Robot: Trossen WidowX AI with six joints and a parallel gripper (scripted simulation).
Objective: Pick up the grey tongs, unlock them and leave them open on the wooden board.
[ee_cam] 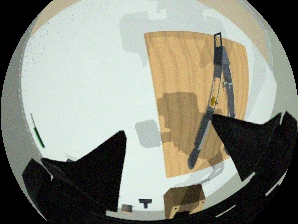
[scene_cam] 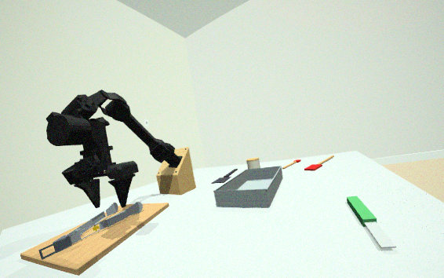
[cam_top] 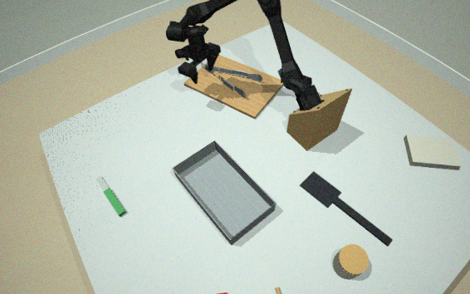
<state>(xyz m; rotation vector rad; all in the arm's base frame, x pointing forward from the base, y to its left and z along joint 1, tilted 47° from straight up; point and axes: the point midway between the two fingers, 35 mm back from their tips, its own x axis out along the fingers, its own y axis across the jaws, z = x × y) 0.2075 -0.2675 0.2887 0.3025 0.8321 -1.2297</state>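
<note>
Exterior: tongs (cam_top: 232, 73) (scene_cam: 74, 235) (ee_cam: 202, 132) lying splayed on board (cam_top: 255, 109) (scene_cam: 78, 270) (ee_cam: 172, 60), below fingertips (cam_top: 203, 75) (scene_cam: 110, 206); long axis running hinge-ward from fingers; fingers spread, holding nothing; probably just retreat upward.

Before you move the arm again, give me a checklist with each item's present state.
- Tongs on the wooden board: ok
- Tong arms spread apart: ok
- Gripper open, nothing between its fingers: ok
- Roasting tin free of the tongs: ok
- Fingers touching neither tong arm: cannot tell; in the wrist view one overlaps them
- Lock itself released: cannot tell directly, though the spread suggests it
</note>
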